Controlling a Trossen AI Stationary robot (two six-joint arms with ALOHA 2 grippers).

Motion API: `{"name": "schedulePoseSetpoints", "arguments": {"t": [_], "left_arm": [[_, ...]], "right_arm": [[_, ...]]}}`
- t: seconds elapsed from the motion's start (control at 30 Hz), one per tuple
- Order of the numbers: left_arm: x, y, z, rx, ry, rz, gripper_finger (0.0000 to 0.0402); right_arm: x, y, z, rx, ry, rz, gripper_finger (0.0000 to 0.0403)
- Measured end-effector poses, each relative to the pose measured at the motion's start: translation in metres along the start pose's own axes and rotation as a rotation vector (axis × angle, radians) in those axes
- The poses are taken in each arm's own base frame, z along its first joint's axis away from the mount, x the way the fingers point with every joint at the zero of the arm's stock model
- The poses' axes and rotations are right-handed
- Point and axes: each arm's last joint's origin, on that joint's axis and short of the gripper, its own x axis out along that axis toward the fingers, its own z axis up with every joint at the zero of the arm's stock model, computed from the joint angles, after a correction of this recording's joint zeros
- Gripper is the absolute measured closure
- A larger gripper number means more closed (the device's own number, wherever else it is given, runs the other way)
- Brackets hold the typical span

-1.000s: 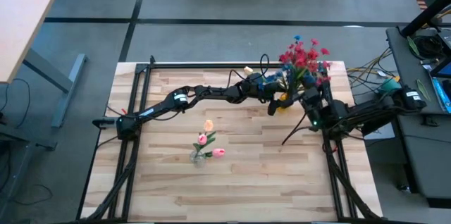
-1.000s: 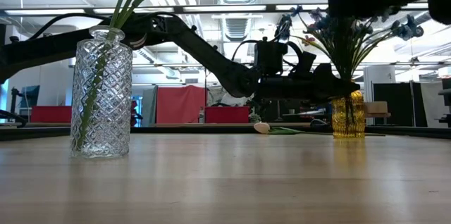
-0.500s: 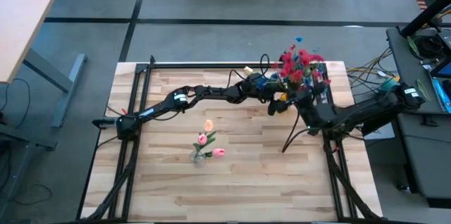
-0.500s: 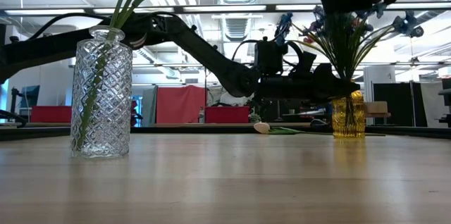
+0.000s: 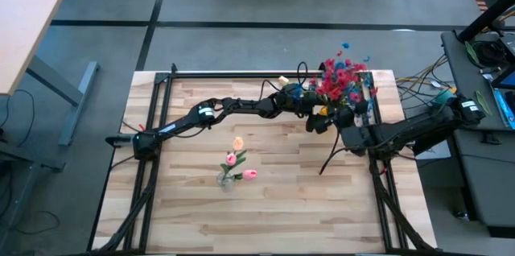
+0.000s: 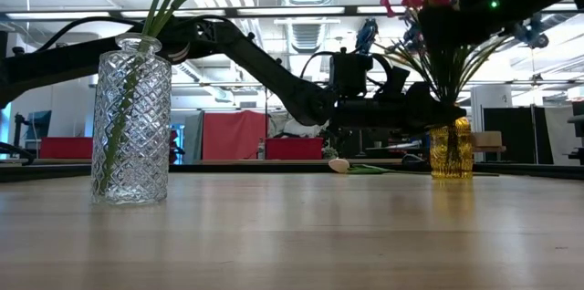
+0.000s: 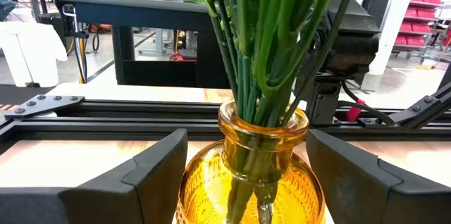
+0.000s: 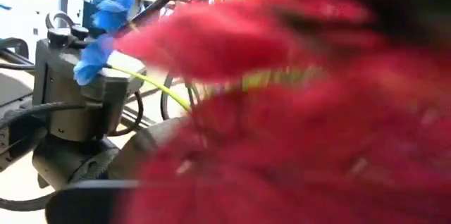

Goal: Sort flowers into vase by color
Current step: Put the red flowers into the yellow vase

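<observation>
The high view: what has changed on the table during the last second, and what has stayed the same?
The right arm has swung toward the table's middle, its tool going in over the amber vase, and the red flowers have shifted with it. The left tool stays around the amber vase, fingers open on either side. The clear vase with its pink buds and the loose bud lying on the table have not moved.

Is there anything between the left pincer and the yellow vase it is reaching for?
No. In the left wrist view the yellow vase sits right between the left pincer's open fingers, nothing in front of it. The green stems rise out of the neck, above the fingers.
</observation>
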Motion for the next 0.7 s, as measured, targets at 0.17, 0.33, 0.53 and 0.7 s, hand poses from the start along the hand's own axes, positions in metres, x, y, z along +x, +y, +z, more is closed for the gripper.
{"name": "schedulePoseSetpoints", "arguments": {"t": [0.17, 0.33, 0.53, 0.7], "left_arm": [[0.0, 0.0, 0.0, -0.001, 0.0, 0.0, 0.0139], [0.0, 0.0, 0.0, -0.002, 0.0, 0.0, 0.0139], [0.0, 0.0, 0.0, -0.003, 0.0, 0.001, 0.0139], [0.0, 0.0, 0.0, -0.003, 0.0, 0.001, 0.0139]], "right_arm": [[0.0, -0.001, -0.007, 0.019, 0.015, -0.01, 0.039], [0.0, -0.001, -0.003, -0.013, 0.014, -0.002, 0.0384], [0.0, 0.0, 0.007, -0.055, 0.009, 0.008, 0.0337], [-0.003, 0.001, 0.017, -0.066, -0.002, 0.023, 0.0282]]}}
